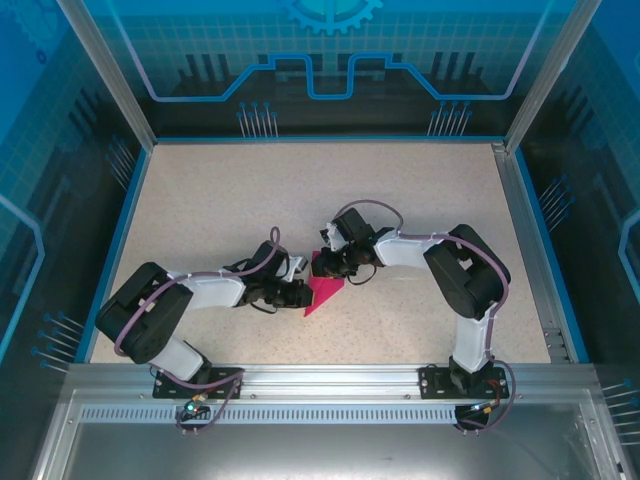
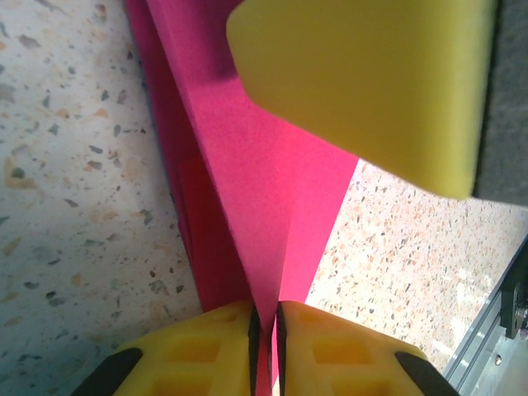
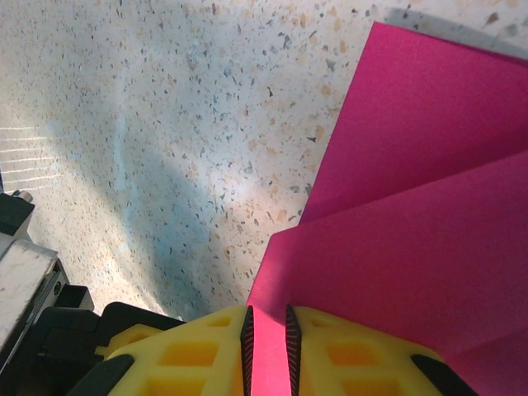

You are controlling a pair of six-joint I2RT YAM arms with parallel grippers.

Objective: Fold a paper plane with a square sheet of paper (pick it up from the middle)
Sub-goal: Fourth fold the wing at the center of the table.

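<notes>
1. Paper (image 1: 325,292): a folded magenta piece with several layers, not yet a slim dart. It lies low over the table (image 1: 230,200), spanning the gap between both sets of jaws.
2. Left gripper (image 1: 298,293): jaws narrow. In the left wrist view a raised crease of the paper (image 2: 264,190) runs straight into the slot between the fingertips (image 2: 266,318). Whether the pads clamp the crease or merely flank it cannot be told.
3. Right gripper (image 1: 342,268): jaws narrow and closed on the paper. In the right wrist view the sheet (image 3: 412,206) fills the slot (image 3: 268,318), and two layers fan out ahead and to the right of the jaws.
4. Right finger (image 2: 363,82): it sits ahead of the left jaws, over the far part of the paper.
5. Step in hand (judgement): setting a crease while the opposite jaws anchor the sheet.
6. Procedure:
   - Hold the right grip firm, so the layers ahead of those jaws do not slip.
   - Keep the crease centred in the left slot. An offset gives a skewed fold.
   - Move the two grippers in small amounts. Pulling the jaws apart may tear thin paper.
   - Confirm the layers lie flush beside the jaws before release.
</notes>
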